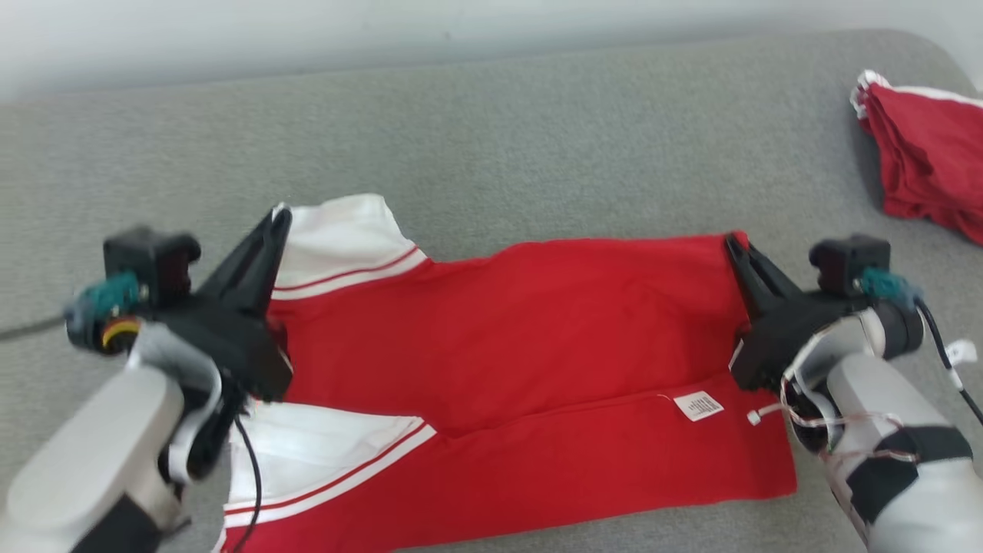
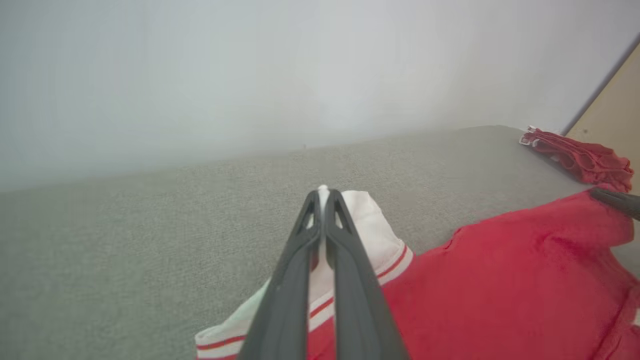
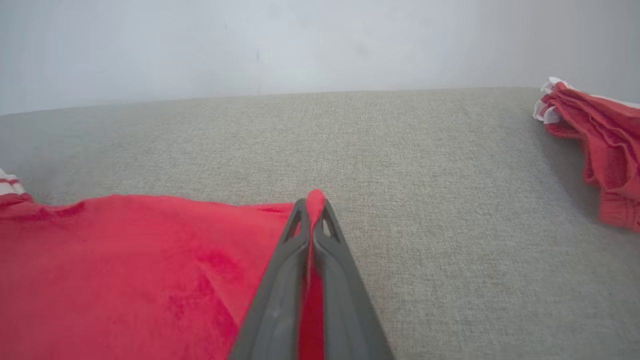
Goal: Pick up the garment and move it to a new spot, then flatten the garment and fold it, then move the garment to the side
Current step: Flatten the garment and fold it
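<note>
Two pinches hold the red fabric garment with white sleeves (image 1: 522, 322), stretched left-to-right across mid-frame on the grey woven pad (image 1: 537, 130): the left gripper (image 1: 279, 219) nips its sleeve end, the right gripper (image 1: 733, 244) its hem corner.

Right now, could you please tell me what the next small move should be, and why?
Probably lift both arms together and draw the far edge towards the near edge. The left jaws are shut on the white striped sleeve of the red-and-white garment, the right jaws on its far hem corner, and it lies spread on the grey woven surface.
</note>
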Robot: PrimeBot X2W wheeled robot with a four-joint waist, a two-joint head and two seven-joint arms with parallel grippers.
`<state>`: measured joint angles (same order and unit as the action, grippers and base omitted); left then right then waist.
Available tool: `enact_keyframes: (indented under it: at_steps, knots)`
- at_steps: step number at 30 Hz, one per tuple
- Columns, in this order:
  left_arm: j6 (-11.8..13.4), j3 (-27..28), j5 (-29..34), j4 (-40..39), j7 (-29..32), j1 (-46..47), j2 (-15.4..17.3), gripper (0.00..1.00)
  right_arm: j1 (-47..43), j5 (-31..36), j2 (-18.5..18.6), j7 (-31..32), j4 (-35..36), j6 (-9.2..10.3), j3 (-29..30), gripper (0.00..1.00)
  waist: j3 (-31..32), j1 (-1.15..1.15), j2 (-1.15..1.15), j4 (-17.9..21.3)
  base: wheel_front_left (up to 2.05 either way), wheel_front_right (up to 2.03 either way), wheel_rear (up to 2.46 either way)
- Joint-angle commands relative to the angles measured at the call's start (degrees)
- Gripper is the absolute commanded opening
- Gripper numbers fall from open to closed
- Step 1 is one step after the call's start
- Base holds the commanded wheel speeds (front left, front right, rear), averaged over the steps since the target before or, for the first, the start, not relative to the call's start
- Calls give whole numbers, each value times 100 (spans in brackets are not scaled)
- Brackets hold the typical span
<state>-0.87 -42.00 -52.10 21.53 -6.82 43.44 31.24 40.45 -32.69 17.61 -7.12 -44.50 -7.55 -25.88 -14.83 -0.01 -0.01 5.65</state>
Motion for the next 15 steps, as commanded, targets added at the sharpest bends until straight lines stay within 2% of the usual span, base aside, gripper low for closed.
enact_keyframes:
  at_steps: [1, 9, 15]
  knots:
    - [178, 58, -36, -306, -156, -346, 72, 0, -252, -2, 80, -87, 136, 16, 49, 0, 212, 1, 1, -198, 0, 0, 0]
    - [905, 102, 9, -1613, -538, -1545, 301, 0, -1008, -43, 221, -314, 649, 16, 470, 0, 348, 1, 1, -322, 0, 0, 0]
    - [1126, 191, -60, -1926, -675, -2039, 361, 0, -1348, -16, 298, -381, 894, 16, 740, 0, 399, 1, 1, -382, 0, 0, 0]
